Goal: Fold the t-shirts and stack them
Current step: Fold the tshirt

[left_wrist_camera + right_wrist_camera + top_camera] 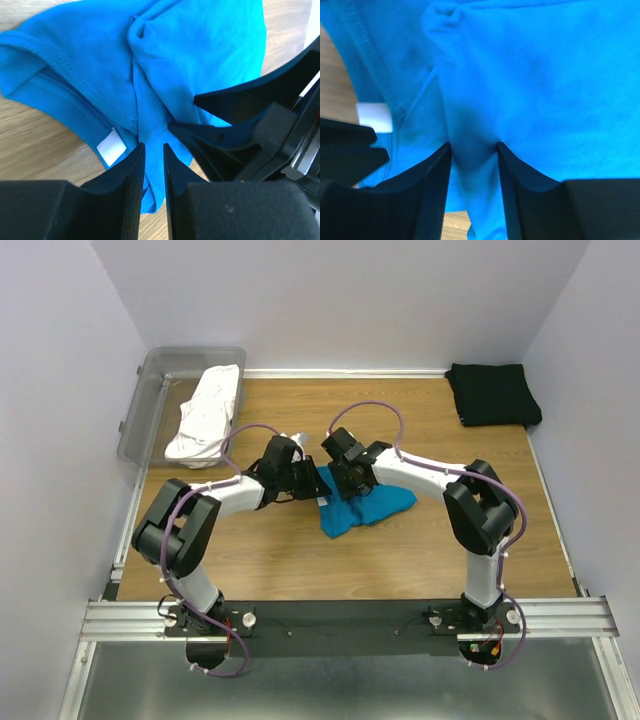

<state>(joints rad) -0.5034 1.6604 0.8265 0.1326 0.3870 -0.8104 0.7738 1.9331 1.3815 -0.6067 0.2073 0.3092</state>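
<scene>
My overhead camera looks down from behind both arm bases (205, 615) across the whole wooden table (300, 560); my two wrist cameras peer past their own fingers (125, 190), close on the same teal-blue t-shirt (370, 510).

Lab booth: bare white walls (340, 300); 2 arms (190, 530) on aluminium rail (120, 618).

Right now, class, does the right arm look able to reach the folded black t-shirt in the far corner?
Probably, though not at once: nothing stands between it and the black t-shirt, but the right pincer is closing on a fold of the teal t-shirt.
</scene>
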